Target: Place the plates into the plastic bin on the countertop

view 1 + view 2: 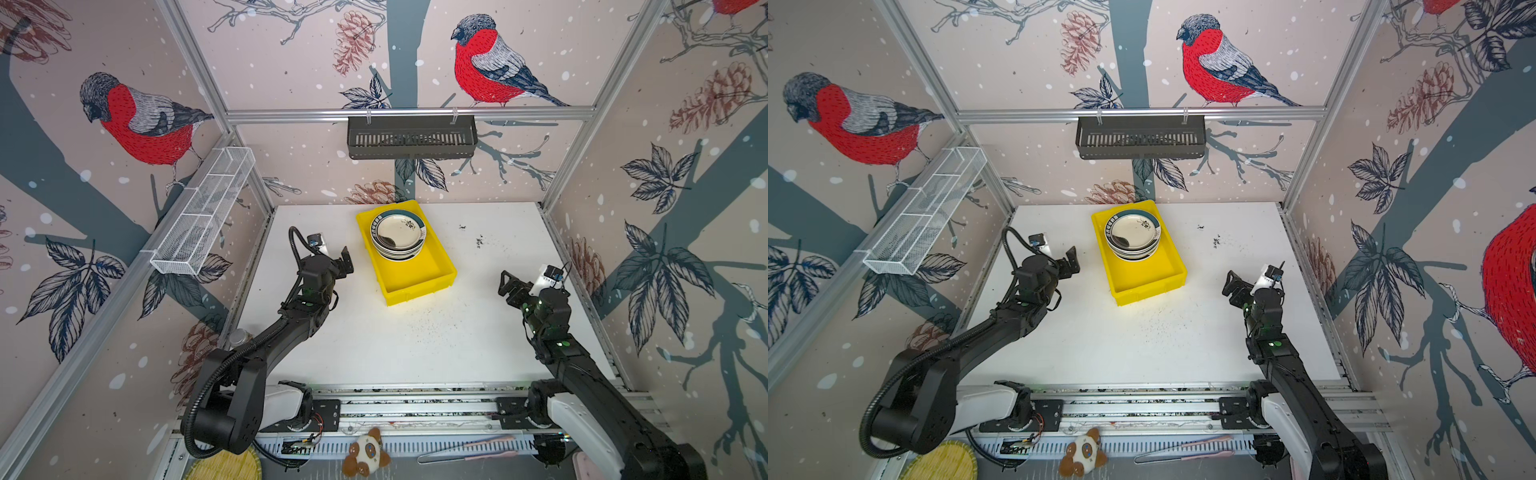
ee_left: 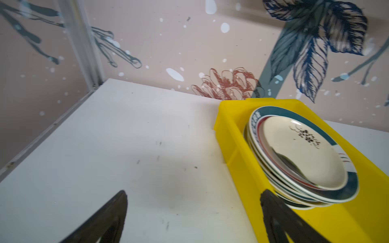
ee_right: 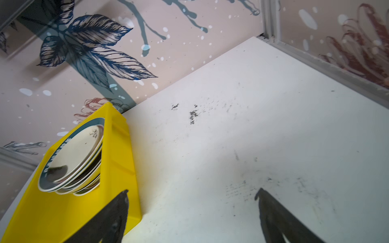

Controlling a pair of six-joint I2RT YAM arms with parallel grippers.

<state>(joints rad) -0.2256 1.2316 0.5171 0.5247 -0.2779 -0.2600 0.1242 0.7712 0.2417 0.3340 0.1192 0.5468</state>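
Front ledge, below the desk: woven bamboo disc (image 1: 226, 467) on the left, brown-and-white plush toy (image 1: 368, 455) in the middle, pink tongs (image 1: 469, 451) on the right.
Desk (image 1: 415, 345): white, with dark specks (image 1: 480, 241) scattered toward the far right and more in front of the bin.
Left gripper (image 1: 347, 262): jaws spread wide with nothing between them. It hangs above the desk just left of the bin and does not touch it.
Right gripper (image 1: 503, 283): jaws spread wide and holding nothing. It is above the desk, well apart from the bin on its right side.
Yellow plastic bin (image 1: 409, 297): sits on the desk toward the far middle, long axis running near to far, slightly skewed.
Plates (image 1: 398, 232): all seen are in one stack in the far half of the bin. The top plate is cream with a teal rim band and a small dark floral mark. The count below it is unclear.
Left wall: white wire mesh basket (image 1: 203, 216) hangs on the frame rail.
Back wall: black slotted basket (image 1: 411, 137) hangs on the crossbar.
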